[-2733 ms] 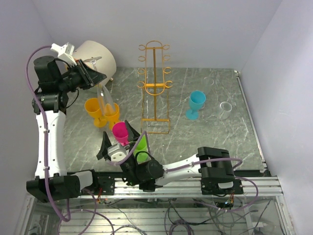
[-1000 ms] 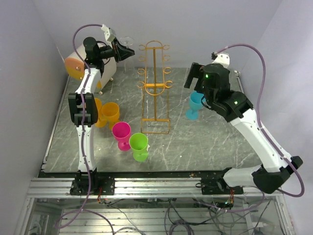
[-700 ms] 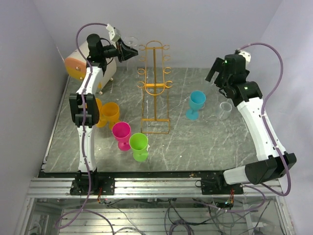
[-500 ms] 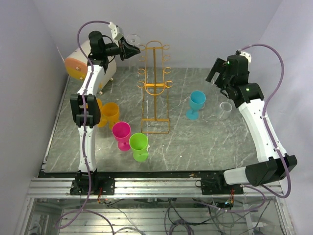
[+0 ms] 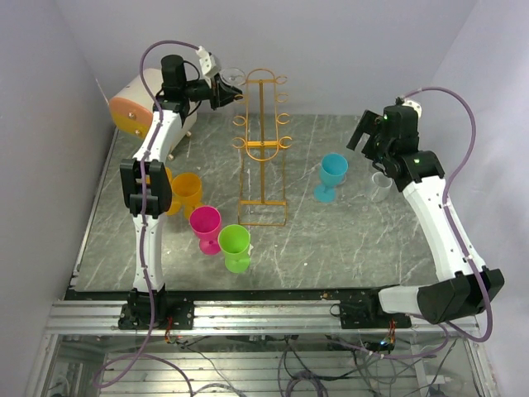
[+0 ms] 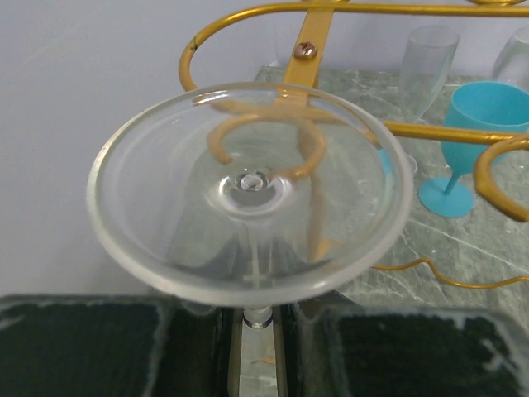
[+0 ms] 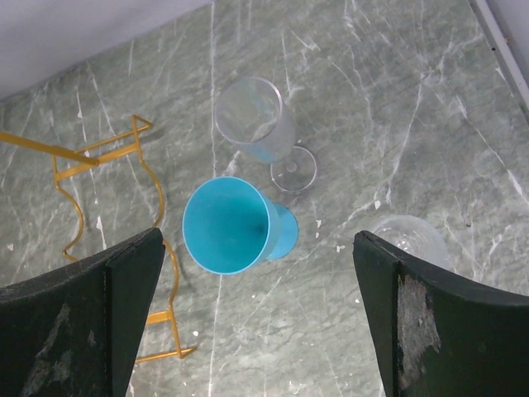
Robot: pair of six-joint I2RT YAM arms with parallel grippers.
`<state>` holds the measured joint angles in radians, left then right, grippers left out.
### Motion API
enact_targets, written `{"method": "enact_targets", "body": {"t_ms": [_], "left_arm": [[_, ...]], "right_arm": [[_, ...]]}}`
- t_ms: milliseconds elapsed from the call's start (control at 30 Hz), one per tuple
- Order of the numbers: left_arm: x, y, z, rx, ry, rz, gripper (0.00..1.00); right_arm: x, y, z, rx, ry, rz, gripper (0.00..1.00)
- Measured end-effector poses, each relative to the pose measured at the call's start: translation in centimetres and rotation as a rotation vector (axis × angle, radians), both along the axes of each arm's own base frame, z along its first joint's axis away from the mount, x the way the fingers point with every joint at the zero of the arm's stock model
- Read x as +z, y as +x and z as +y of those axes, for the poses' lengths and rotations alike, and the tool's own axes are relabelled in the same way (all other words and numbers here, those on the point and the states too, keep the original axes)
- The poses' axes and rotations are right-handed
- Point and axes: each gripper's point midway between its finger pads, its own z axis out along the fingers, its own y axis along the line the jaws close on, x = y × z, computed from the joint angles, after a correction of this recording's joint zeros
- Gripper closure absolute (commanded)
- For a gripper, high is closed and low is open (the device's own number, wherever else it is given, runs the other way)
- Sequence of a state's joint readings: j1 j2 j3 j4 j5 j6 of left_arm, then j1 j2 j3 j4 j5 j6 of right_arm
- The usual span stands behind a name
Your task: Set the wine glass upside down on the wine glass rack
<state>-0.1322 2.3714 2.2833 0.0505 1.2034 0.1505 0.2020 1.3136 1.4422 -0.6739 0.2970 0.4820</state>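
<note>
The left end effector [image 5: 220, 86], clamped on the stem of the wine glass [image 6: 248, 186], has edged right. The glass's foot now hangs just beside the wine glass rack [image 5: 263, 141] at its upper left hook [image 5: 240, 80], seemingly ready for hooking. The right end effector [image 7: 260, 314] gapes wide, idle.

Pale lavender walls box in the scene: the back wall [image 5: 355, 50] rises just behind the left end effector [image 5: 225, 86], and a side wall [image 5: 496, 116] stands beyond the right end effector [image 5: 364, 134]. Beneath both spreads a grey-green marbled bench [image 5: 355, 240], white-veined, edged by a metal rail [image 5: 420, 194]. The light is soft and even.
</note>
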Motion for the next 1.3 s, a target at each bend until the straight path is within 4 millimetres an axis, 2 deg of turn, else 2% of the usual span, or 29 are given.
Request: {"method": "enact_targets", "body": {"t_ms": [200, 767, 1100, 1300], "left_arm": [[-0.7, 0.3, 0.0, 0.02, 0.031, -0.027, 0.93], [0.1, 0.5, -0.4, 0.048, 0.07, -0.084, 0.93], [2.6, 0.5, -0.5, 0.052, 0.043, -0.12, 0.93], [3.1, 0.4, -0.6, 0.048, 0.027, -0.113, 0.93]], "right_arm": [[-0.9, -0.1, 0.2, 0.011, 0.006, 0.008, 0.02], [-2.9, -0.2, 0.6, 0.035, 0.017, 0.041, 0.02], [-3.4, 0.0, 1.0, 0.053, 0.026, 0.042, 0.02], [-3.8, 0.0, 1.0, 0.058, 0.028, 0.047, 0.02]]}}
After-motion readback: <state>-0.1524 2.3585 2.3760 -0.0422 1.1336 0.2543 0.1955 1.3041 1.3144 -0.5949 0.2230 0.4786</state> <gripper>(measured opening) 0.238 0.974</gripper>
